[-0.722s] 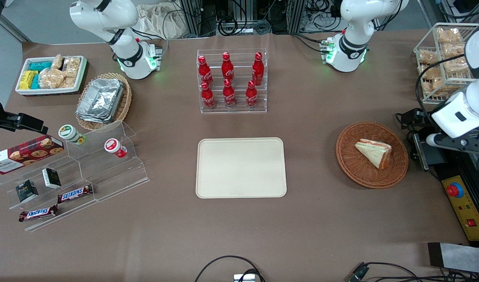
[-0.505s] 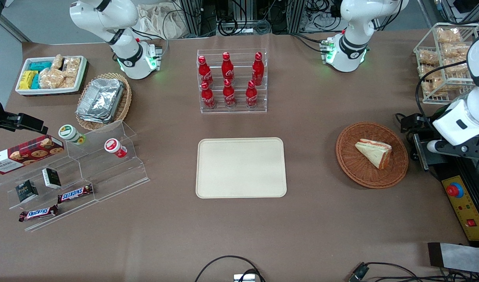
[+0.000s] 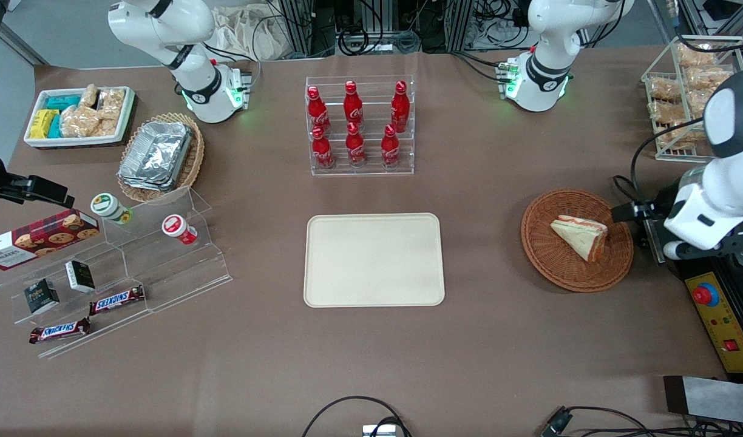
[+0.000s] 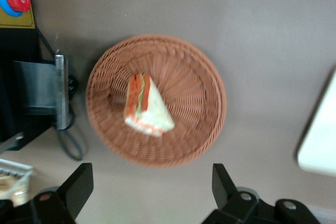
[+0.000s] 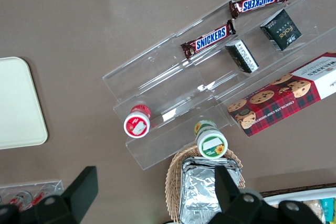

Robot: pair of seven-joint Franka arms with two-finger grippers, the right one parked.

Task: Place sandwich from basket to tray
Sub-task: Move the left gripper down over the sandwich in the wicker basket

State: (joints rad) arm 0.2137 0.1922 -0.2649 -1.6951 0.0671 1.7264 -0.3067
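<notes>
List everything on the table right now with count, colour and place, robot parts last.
sandwich: 1, white with red-orange filling, in the basket
basket: 1, reddish-brown wicker, toward the working arm's end
tray: 1, cream, mid-table, nothing on it
cola bottles: 6, red, in a clear rack farther from the front camera than the tray
foil containers: stacked, silver, in a tan wicker basket
white bin: 1, holds snacks, toward the parked arm's end
Snickers bars: 2, brown, on the clear stepped stand
cookie box: 1, red
wire basket: 1, white, bagged snacks
gripper: 1, black, open, above the basket
</notes>
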